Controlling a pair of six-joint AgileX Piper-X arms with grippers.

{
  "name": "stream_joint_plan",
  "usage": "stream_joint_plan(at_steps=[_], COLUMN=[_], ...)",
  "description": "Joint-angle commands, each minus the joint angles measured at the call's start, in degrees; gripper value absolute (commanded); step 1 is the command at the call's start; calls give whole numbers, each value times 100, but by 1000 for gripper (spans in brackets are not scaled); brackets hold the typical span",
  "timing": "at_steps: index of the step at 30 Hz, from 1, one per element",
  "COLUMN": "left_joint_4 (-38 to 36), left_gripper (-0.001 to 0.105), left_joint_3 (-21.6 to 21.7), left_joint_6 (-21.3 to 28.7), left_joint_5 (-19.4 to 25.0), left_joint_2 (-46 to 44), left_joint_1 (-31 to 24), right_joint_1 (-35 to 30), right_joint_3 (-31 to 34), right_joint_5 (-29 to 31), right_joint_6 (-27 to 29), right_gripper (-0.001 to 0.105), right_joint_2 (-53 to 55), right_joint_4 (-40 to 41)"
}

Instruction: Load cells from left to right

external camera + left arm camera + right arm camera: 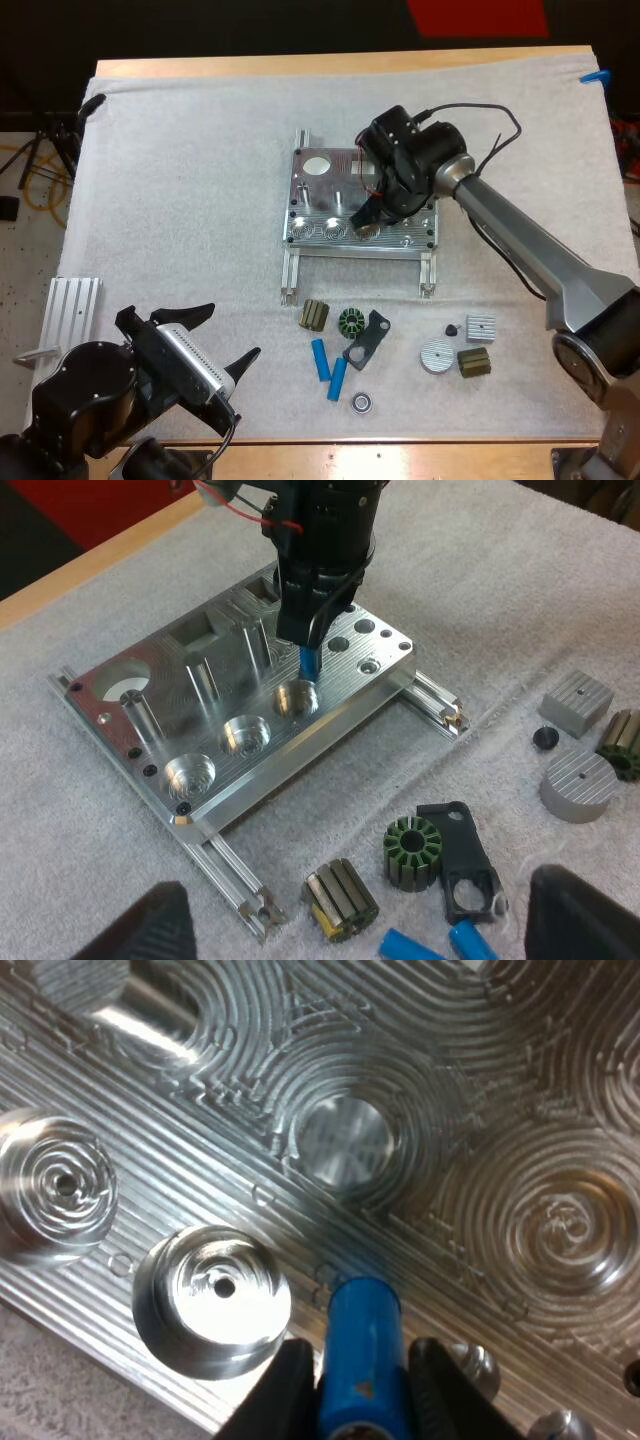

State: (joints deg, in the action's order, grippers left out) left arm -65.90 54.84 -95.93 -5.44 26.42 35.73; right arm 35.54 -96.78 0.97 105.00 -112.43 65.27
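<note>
The metal fixture [360, 205] lies mid-mat, with three round pockets in its front row, all bare. My right gripper [367, 222] hangs over that row, shut on a blue cylinder [309, 665] held upright. The cylinder's lower end sits at the rim of the third pocket [297, 698]. In the right wrist view the blue cylinder [362, 1345] is pressed between my fingers [270, 1390], just beside a pocket [212, 1300]. Two more blue cylinders [320, 358] [338, 378] lie on the mat in front of the fixture. My left gripper [215, 345] stands open at the front left, holding nothing.
Small parts lie along the mat in front of the fixture: an olive ribbed piece [314, 315], a green stator [351, 322], a black bracket [368, 340], a bearing [361, 402], a silver disc [436, 355] and a silver block [480, 327]. A ribbed aluminium plate [75, 305] lies at the left edge.
</note>
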Motion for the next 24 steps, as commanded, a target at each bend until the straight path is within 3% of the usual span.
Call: stream_joint_plan(at_steps=[1, 24], left_joint_4=[18, 18], left_gripper=[67, 67], left_joint_3=[34, 34], left_joint_6=[-24, -24], left_joint_5=[57, 57], left_joint_2=[-21, -21], left_joint_1=[5, 5], right_joint_1=[66, 43], right_joint_3=[28, 28], right_joint_5=[-159, 231], right_joint_6=[41, -240], right_gripper=[0, 0], right_joint_2=[-67, -263], right_joint_4=[157, -51])
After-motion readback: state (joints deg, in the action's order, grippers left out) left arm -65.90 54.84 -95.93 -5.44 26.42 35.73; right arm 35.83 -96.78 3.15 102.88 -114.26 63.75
